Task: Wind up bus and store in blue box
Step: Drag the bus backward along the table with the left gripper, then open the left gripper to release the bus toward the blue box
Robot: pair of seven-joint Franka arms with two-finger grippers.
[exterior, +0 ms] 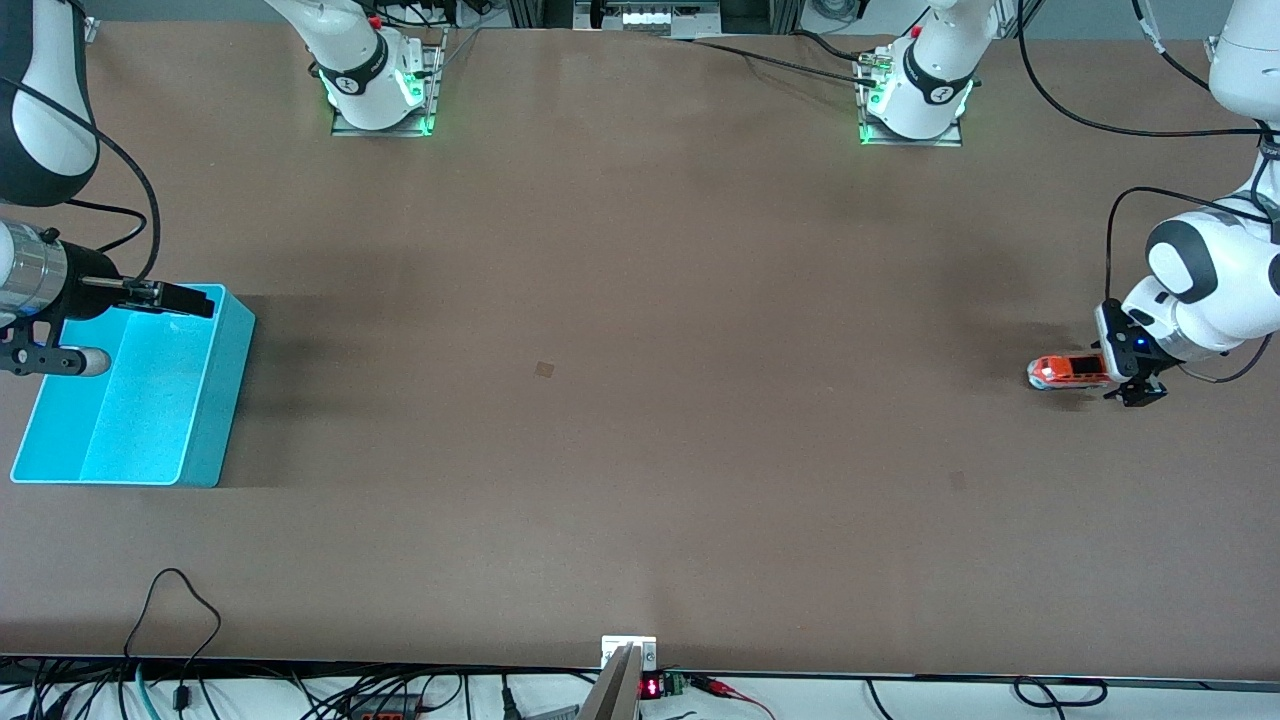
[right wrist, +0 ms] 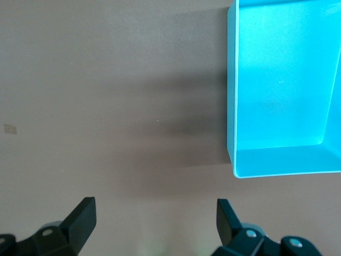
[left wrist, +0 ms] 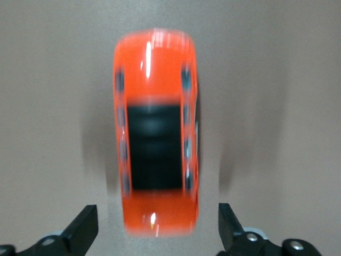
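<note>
The bus (exterior: pixel 1070 371) sits on the surface (exterior: pixel 640 400) at the left arm's end, well apart from the box (exterior: pixel 130 400), which rests at the right arm's end. The bus lies on its wheels with its dark roof panel facing up and its pale front end pointing toward the right arm's end of the surface.

The left end effector (exterior: pixel 1135 385) is low, just beside the bus at its rear end. In the left wrist view its fingers (left wrist: pixel 82 229) stand apart, one on each side of the bus's rear (left wrist: pixel 156 133), with clear gaps to the orange body, so nothing is clamped. That view is blurred, so whether a finger grazes the toy is hard to say.

The right end effector (exterior: pixel 170 297) hangs over the rim of the box at the edge farther from the front camera. Its fingers (right wrist: pixel 80 218) are spread wide in the right wrist view, with bare brown surface between them and the box (right wrist: pixel 282 90) off to one side. The box's inside shows plain turquoise floor and walls.

A small pale patch (exterior: pixel 544 369) marks the surface near its middle.
</note>
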